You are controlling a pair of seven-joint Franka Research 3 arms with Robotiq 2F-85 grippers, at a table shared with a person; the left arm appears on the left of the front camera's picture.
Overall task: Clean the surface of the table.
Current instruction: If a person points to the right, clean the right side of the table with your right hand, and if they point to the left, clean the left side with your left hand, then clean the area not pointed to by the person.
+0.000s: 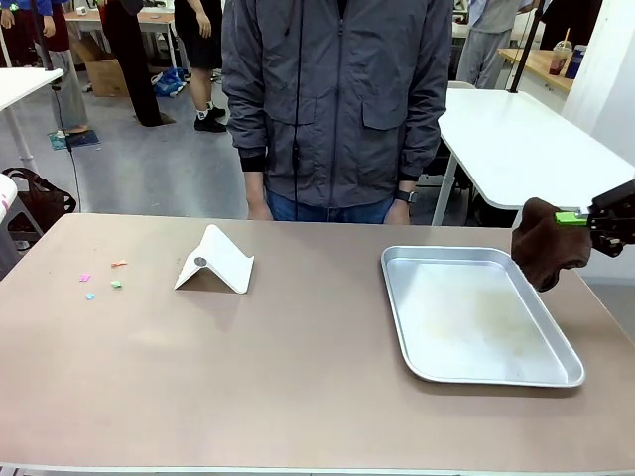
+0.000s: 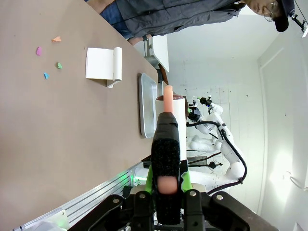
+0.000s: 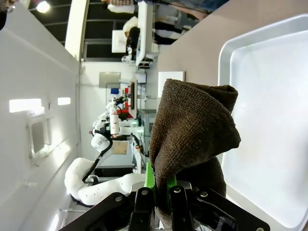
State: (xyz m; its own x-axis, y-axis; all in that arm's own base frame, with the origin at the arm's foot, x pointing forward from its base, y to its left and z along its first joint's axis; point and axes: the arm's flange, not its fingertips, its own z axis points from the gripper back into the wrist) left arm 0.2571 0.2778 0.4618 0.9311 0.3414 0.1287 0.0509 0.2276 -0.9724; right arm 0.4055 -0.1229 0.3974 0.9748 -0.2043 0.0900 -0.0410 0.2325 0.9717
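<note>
The tan-brown table [image 1: 298,377] carries several small coloured paper scraps [image 1: 101,279] near its left end. At the right edge, well above the table, my right gripper [image 1: 585,218] is shut on a dark brown cloth [image 1: 548,243] that hangs beside the metal tray [image 1: 397,297]. In the right wrist view the cloth [image 3: 192,130] drapes over the right gripper [image 3: 161,185] with the tray [image 3: 269,96] behind it. In the left wrist view my left gripper [image 2: 167,120] is shut on a salmon-pink rod [image 2: 168,96], well above the table [image 2: 57,125] and away from the scraps [image 2: 48,57].
A white folded stand [image 1: 215,263] sits left of centre, also seen as the stand [image 2: 102,64] in the left wrist view. A person in a grey jacket [image 1: 337,99] stands at the far edge with hands down. The shiny tray is bare inside.
</note>
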